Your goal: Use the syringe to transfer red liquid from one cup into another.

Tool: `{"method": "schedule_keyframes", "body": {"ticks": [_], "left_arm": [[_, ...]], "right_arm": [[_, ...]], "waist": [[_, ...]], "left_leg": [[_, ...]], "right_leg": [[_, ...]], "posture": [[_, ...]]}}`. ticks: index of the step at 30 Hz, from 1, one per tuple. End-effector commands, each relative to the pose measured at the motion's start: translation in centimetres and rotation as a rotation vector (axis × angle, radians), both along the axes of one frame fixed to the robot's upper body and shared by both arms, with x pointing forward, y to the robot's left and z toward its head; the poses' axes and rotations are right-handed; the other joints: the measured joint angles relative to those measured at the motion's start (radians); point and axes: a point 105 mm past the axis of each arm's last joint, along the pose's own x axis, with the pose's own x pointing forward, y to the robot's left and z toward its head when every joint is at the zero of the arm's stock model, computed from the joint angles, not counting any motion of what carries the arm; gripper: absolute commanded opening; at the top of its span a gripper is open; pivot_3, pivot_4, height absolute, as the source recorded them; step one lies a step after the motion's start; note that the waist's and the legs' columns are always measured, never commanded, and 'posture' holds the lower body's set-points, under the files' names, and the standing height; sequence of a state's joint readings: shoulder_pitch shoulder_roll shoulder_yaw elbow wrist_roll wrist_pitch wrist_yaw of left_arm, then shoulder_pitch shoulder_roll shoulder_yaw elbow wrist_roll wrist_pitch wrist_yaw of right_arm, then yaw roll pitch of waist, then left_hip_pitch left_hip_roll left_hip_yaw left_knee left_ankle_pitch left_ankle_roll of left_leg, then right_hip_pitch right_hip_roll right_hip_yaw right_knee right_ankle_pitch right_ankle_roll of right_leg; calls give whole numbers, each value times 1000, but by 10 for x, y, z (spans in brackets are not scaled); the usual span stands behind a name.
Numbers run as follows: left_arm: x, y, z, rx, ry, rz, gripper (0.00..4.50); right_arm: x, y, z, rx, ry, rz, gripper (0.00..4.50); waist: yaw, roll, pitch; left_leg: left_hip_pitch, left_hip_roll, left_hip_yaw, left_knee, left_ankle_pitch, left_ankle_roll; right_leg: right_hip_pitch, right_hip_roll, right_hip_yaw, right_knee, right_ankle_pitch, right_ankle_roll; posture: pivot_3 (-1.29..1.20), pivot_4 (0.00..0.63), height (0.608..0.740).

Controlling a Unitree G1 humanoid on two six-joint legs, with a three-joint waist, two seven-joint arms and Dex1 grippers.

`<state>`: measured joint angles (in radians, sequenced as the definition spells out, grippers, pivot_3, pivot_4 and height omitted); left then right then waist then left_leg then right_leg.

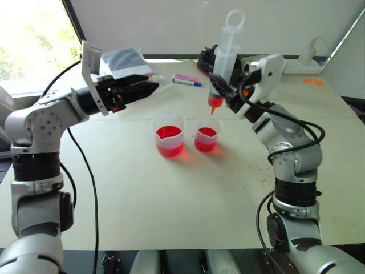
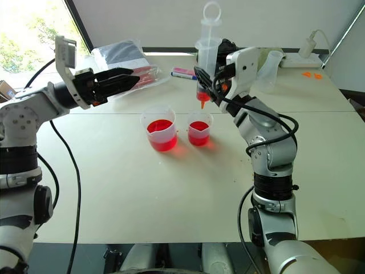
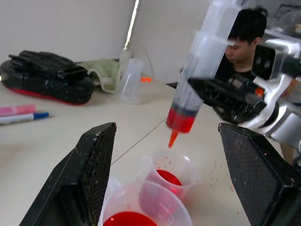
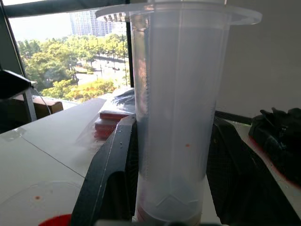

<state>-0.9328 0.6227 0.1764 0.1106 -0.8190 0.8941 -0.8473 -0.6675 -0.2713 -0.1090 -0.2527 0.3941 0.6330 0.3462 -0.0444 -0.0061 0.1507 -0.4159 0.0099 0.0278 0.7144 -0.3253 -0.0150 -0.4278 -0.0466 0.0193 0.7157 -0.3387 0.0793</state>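
Holding the syringe (image 1: 226,54) upright by its clear barrel, right gripper (image 1: 228,87) pinched on it, orange-red tip pointing down above the smaller cup (image 1: 207,135). A little red liquid (image 3: 181,118) at the barrel's bottom end. Standing just beside the smaller cup on the white table (image 1: 171,194), the wider cup (image 1: 169,135), both holding red liquid. Raised above the table, well apart from the cups, left gripper (image 1: 149,87) with fingers spread and empty.
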Motion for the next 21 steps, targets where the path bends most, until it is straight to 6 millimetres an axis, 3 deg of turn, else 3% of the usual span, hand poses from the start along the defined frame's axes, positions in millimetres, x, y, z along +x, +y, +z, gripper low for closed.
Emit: {"method": "schedule_keyframes", "body": {"ticks": [1,9,13,17,21], "left_arm": [[10,-15,27,-16,-88,16,3622],[18,-68,46,-7,-158,-84,3622],[18,-83,50,-2,-182,-114,3622],[19,-85,50,-1,-187,-118,3622],[30,-103,56,-16,-205,-73,3622]], "right_arm": [[-9,5,10,-4,-72,-1,1376],[-8,9,-4,-3,-52,-16,1376],[-8,10,-6,-3,-51,-17,1376],[-8,10,-7,-3,-51,-18,1376],[-9,13,-10,0,-54,-20,1376]], "waist": [[1,0,0],[1,0,0],[-1,0,0],[0,0,0],[9,0,0]], "left_leg": [[0,0,0,0,0,0],[0,0,0,0,0,0],[0,0,0,0,0,0],[0,0,0,0,0,0],[-1,0,0,1,0,0]], "right_leg": [[0,0,0,0,0,0],[0,0,0,0,0,0],[0,0,0,0,0,0],[-1,0,0,0,0,0],[-1,0,0,0,0,0]], "posture": [[0,150,711],[0,150,711],[0,150,711],[0,150,711],[0,150,711]]}}
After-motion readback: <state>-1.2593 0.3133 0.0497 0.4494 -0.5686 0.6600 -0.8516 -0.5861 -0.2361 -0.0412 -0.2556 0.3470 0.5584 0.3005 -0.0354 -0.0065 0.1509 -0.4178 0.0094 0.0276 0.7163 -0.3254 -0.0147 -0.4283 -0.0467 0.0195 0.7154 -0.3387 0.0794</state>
